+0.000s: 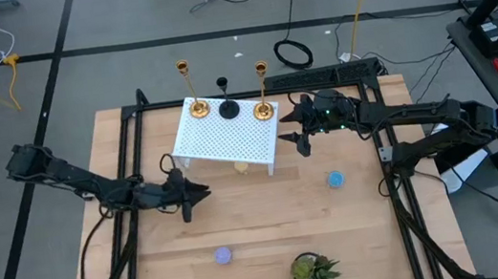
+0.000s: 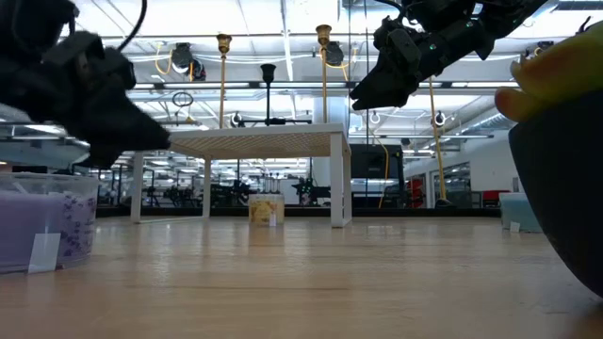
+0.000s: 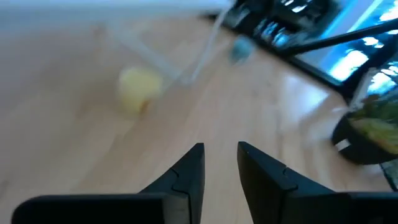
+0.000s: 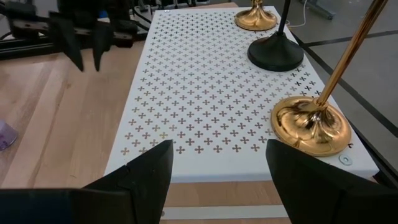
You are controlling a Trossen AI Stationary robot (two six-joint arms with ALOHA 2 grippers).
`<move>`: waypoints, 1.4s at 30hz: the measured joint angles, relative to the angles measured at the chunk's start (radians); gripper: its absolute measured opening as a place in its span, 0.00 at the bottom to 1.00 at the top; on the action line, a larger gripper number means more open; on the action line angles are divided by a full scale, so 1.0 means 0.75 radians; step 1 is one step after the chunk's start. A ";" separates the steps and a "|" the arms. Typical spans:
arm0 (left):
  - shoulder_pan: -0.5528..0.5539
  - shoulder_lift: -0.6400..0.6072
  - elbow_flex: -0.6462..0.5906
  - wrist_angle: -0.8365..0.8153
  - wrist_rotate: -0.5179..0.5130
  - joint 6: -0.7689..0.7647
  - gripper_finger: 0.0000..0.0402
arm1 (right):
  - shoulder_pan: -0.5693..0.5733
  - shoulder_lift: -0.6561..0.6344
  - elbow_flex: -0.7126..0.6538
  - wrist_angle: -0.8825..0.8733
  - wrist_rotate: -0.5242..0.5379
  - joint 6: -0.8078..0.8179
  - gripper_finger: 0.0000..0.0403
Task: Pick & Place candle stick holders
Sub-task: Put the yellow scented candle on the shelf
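Wooden table [image 1: 270,223] carries your white perforated rack [image 1: 225,141], and all three candle stick holders stand along its far edge: gold [image 1: 198,109], black [image 1: 229,108], gold [image 1: 264,110]. Your right hand [image 1: 299,139] hovers just beside the rack's right end, fingers wide apart and empty. Your left hand [image 1: 200,193] sits off the rack's near-left corner, fingers slightly apart, nothing held.

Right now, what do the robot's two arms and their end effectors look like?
Both arms are dark, nearly black, jointed links. Each end effector, left and right, has two flat, tapering black fingers. Small green lights glow on the right arm's wrist. No markings are legible.
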 joint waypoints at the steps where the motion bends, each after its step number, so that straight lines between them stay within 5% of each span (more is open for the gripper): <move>1: 0.000 0.028 0.001 0.065 -0.001 0.058 0.25 | 0.000 0.000 0.000 0.000 0.000 0.000 0.63; 12: 0.018 0.475 0.386 -0.043 -0.006 0.422 0.46 | 0.000 0.000 0.000 0.000 0.000 -0.006 0.63; 22: 0.106 0.852 0.825 -0.499 -0.110 0.557 0.40 | 0.000 0.000 0.000 0.000 0.000 -0.006 0.63; 30: 0.217 1.006 0.949 -0.498 -0.051 0.613 0.31 | 0.000 -0.001 -0.024 0.008 0.000 -0.006 0.63; 42: 0.317 1.007 0.958 -0.554 -0.060 0.680 0.30 | 0.000 -0.001 -0.103 0.076 0.000 -0.038 0.63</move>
